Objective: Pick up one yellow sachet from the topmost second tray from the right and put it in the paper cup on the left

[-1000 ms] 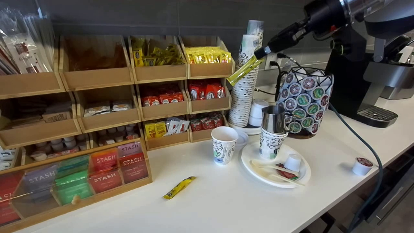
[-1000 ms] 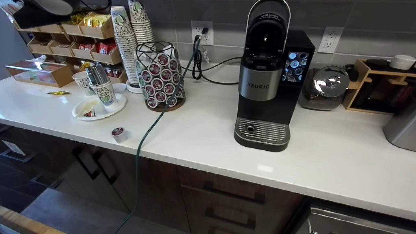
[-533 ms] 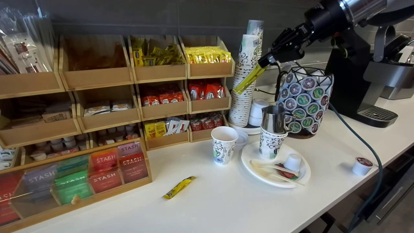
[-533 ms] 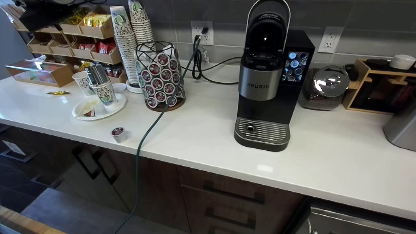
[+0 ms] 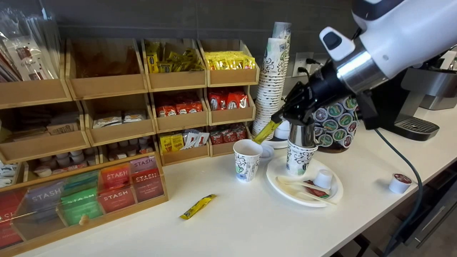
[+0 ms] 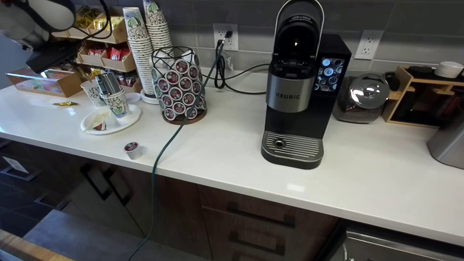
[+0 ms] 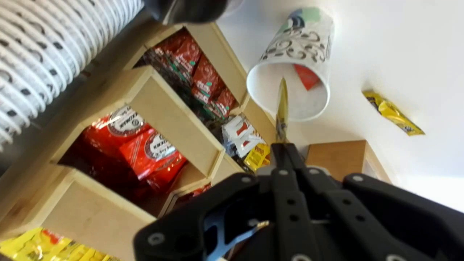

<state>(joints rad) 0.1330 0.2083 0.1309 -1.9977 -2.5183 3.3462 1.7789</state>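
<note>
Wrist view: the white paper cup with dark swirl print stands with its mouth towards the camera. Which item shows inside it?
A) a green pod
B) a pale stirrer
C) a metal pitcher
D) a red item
D, since a red item, only partly seen, shows against the white inside of the cup, just beside the slim yellow stick sachet held by the end effector.

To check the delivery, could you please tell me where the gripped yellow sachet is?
In the wrist view, the yellow sachet is right of centre, pinched in the gripper, its tip seen against the mouth of the paper cup.
</note>
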